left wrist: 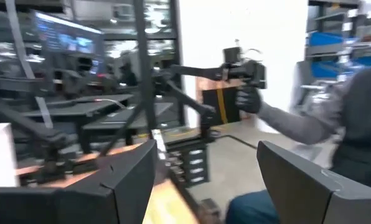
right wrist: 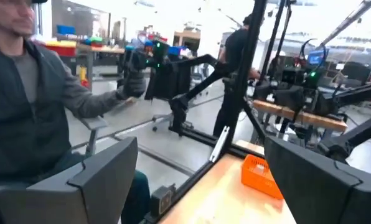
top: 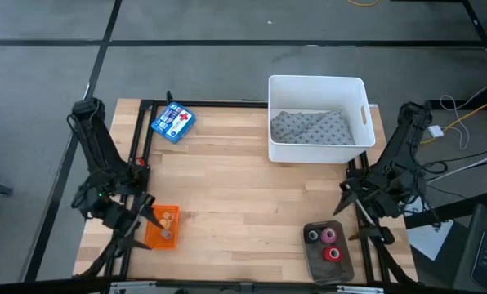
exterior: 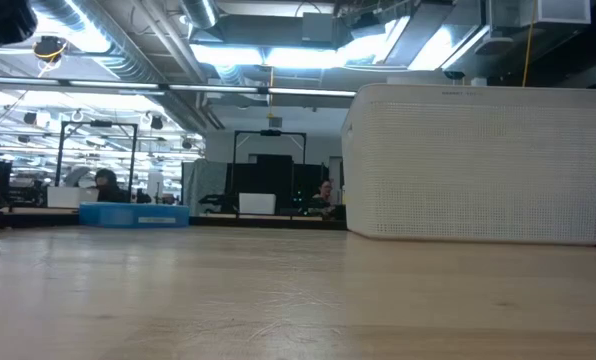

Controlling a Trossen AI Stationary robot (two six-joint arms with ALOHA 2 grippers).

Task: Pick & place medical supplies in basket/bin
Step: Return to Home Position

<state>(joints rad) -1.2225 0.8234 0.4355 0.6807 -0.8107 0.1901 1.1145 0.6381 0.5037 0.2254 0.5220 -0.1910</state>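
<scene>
— By the left edge of the desk [top: 243, 204], left jaws released, fingers [left wrist: 111, 186] wide apart, gripping nothing. Right side?
— Alike: right jaws released at the right edge, fingers [right wrist: 98, 180] spread, nothing held.
— Supplies?
— Inside the white bin [top: 317, 79], far right corner: grey cloth [top: 311, 127]. Along the near edge, right side: three tape rolls [top: 329, 236] in a dark tray [top: 321, 269]. Near left corner: orange basket [top: 158, 237], small yellowish piece [top: 168, 218] within.
</scene>
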